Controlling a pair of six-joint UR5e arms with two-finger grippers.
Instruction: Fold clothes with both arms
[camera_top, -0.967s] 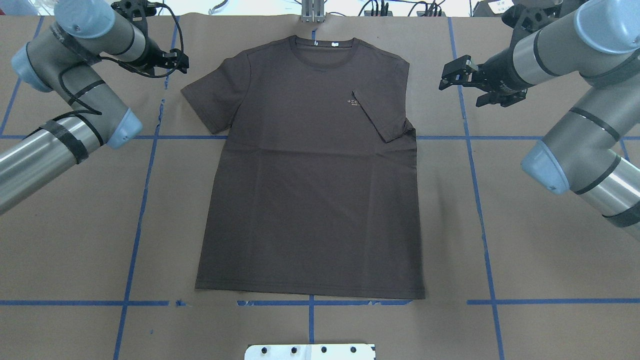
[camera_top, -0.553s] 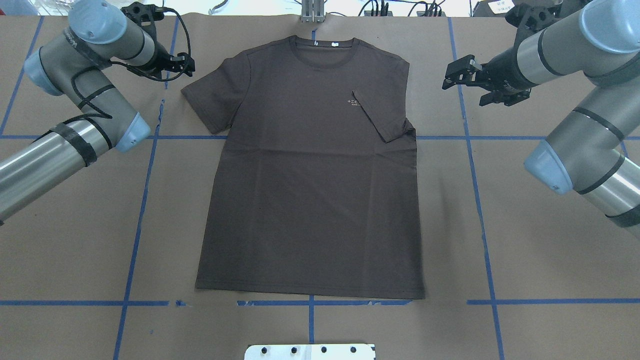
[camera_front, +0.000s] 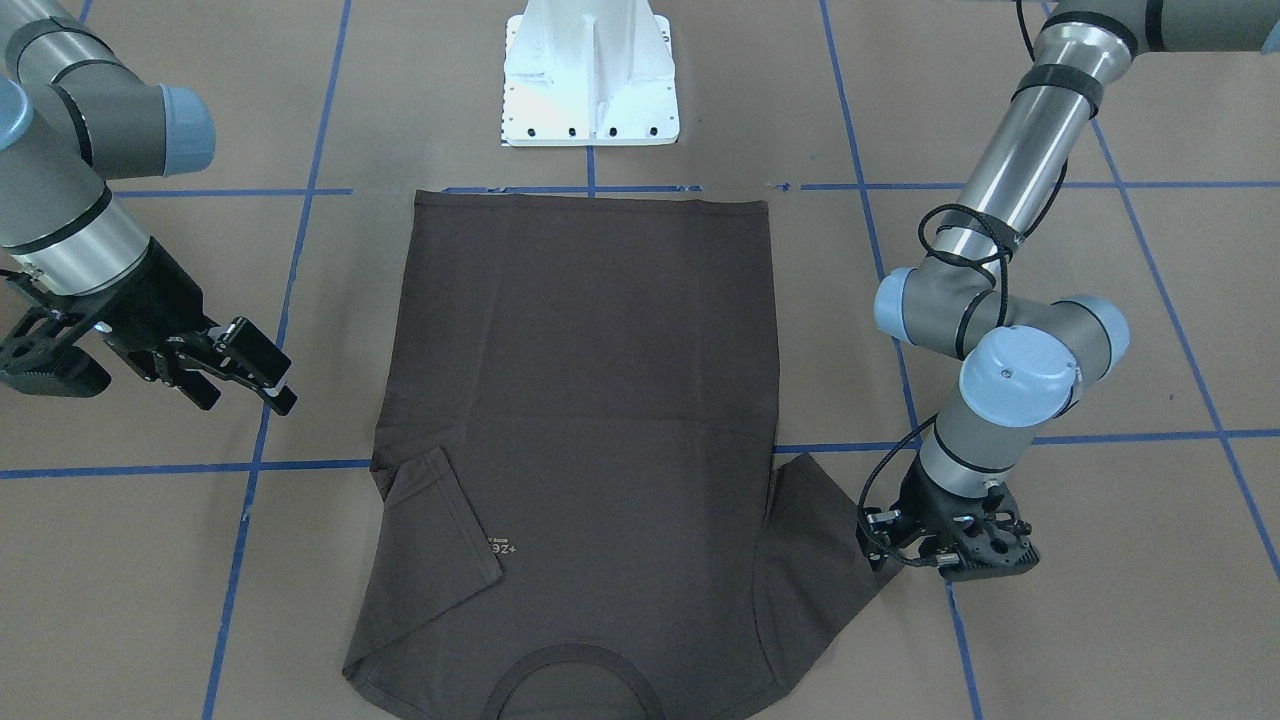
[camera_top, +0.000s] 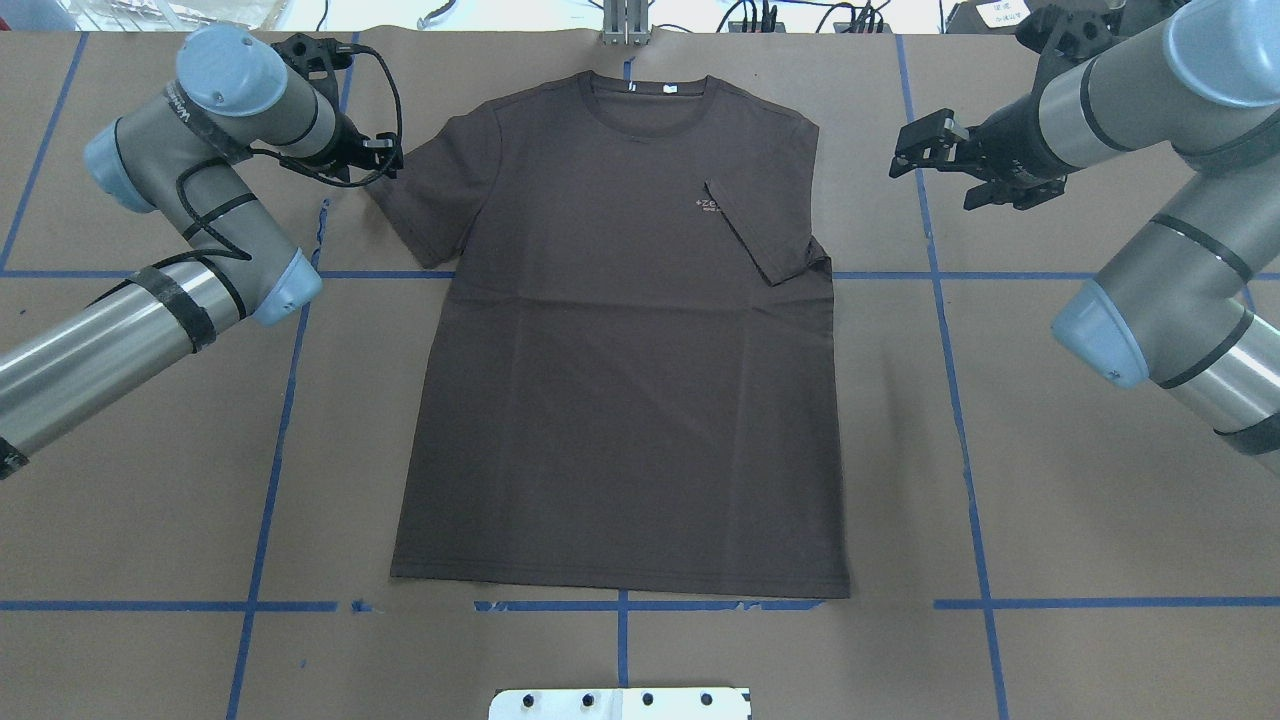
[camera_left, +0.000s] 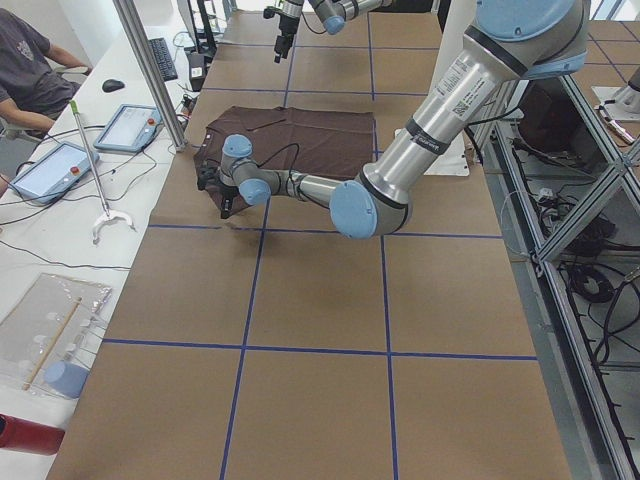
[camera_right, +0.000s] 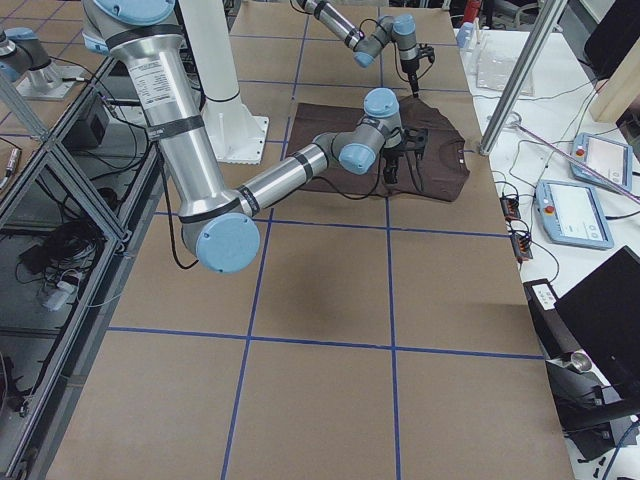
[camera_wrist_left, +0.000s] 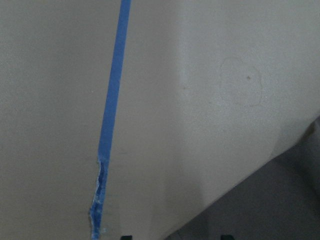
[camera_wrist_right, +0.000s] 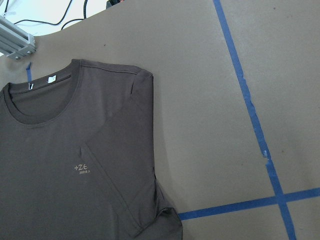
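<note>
The dark T-shirt (camera_top: 620, 380) lies flat and face up in the middle of the table (camera_top: 1050, 480), collar at the far edge, hem towards the robot. Its right sleeve (camera_top: 765, 235) is folded in across the chest, just touching the small logo. The left sleeve (camera_top: 420, 200) is spread out flat, so that looks like the fold in hand.

The left gripper (camera_top: 385, 160) sits low, right at that sleeve's outer edge. In its wrist view the fingertips are apart, with cloth just ahead and nothing pinched. The next move, I'd say, is to close on the sleeve hem, lift, and carry it inward to match the other side.

The right gripper (camera_top: 925, 150) hangs beside the right shoulder, well clear of the cloth, jaws wide and empty.

Blue tape lines (camera_top: 290, 400) cross the table, and a white bracket (camera_top: 620, 703) sits near the hem. Nothing blocks the fold, though thin cloth on paper could slip out of the pinch.
</note>
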